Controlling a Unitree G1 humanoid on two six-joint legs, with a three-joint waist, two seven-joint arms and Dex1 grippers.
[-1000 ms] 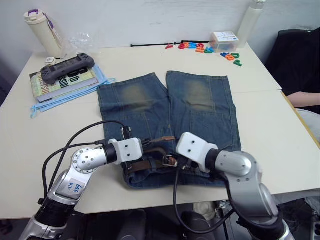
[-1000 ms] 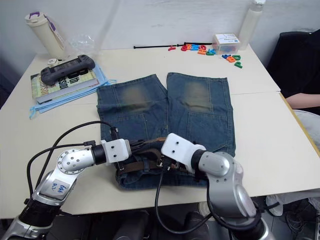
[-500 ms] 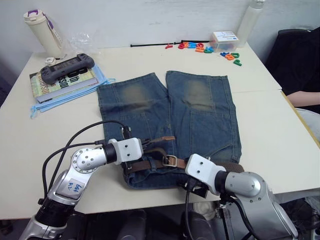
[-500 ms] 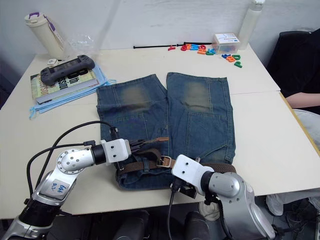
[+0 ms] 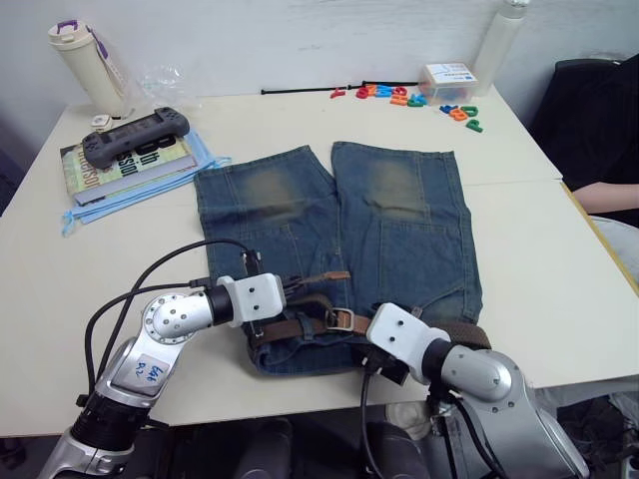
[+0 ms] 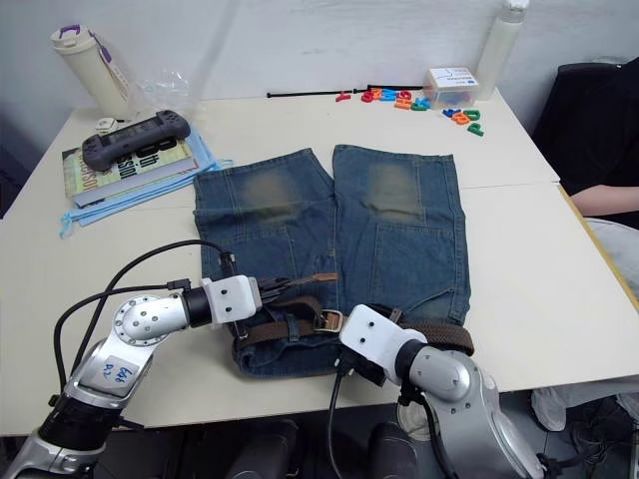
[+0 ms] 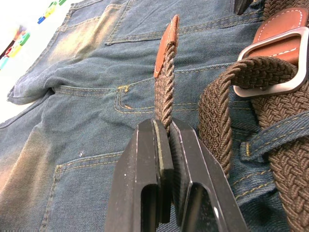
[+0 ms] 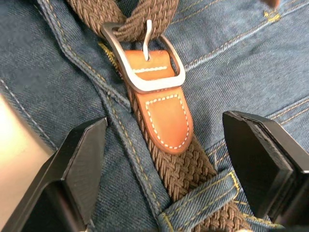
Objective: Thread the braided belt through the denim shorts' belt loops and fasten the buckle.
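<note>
On the left side of the white table (image 5: 559, 249) there is a stack of books (image 5: 130, 165) with a dark game controller (image 5: 135, 133) on top, and behind it a cream bottle (image 5: 88, 65) with a purple lid.

The left gripper (image 7: 165, 145) is at the near left part of the denim shorts (image 5: 334, 239), just beside the waistband. Its two black fingers (image 7: 147, 164) are pressed together on the braided belt (image 7: 165, 82), clamping the free end of it a little below the tan leather tip. From the fingers this end rises away over the denim, and the tip stands on its edge above a pocket seam.

The shorts lie flat in the middle of the table, with the waistband toward the robot and the two legs with faded tan patches pointing away. The belt runs along the waistband, and it passes under the belt loops (image 8: 203, 198); one blue strip crosses over the woven strap just below the buckle.

The silver buckle (image 8: 145, 58) lies near the middle of the waistband, with its pin on top of the weave and a tan leather tab below it. The right gripper (image 8: 164, 159) hovers just to the right of this buckle, its fingers (image 8: 79, 159) spread wide apart, one on each side of the strap, holding nothing.

At the far right of the table are coloured plastic letters (image 5: 399, 95), a small box (image 5: 447, 78) and a white bottle (image 5: 499, 40).
</note>
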